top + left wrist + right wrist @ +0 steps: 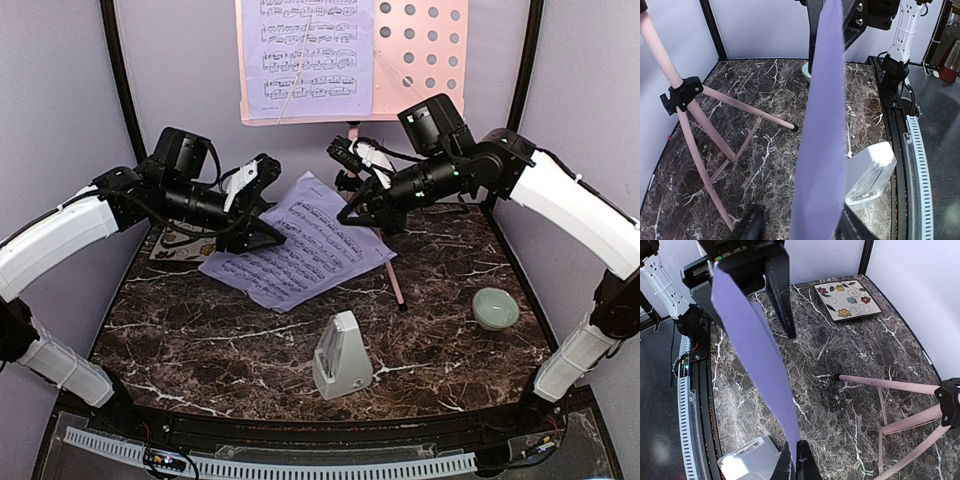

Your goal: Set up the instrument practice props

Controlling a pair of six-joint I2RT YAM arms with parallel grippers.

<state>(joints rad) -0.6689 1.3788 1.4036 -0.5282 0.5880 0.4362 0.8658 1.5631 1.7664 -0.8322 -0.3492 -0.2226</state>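
— How are the arms posed?
— Both reach inward, forearms about level above the table (pixel 200 330). The right claw (pixel 358 208) is pinched tight on the loose music sheet (pixel 290 250), which hangs between them.
— Left claw (pixel 268 228)?
— Fingers apart, straddling the sheet's other edge.

Lavender sheet music (pixel 300 250), pink stand (pixel 396 45), grey-white metronome (pixel 341 357) — dark white-veined marble table (pixel 200 340).

The bench (pixel 200 330) is showing a polished, dark marble-look top with white veins. The sheet-music page (pixel 300 250) is looking like thin matt lavender paper. The music stand (pixel 662 52) is showing smooth pink tubing. The metronome (pixel 342 358) is looking like smooth pale plastic. The bowl (pixel 496 308) is gleaming like glazed ceramic.
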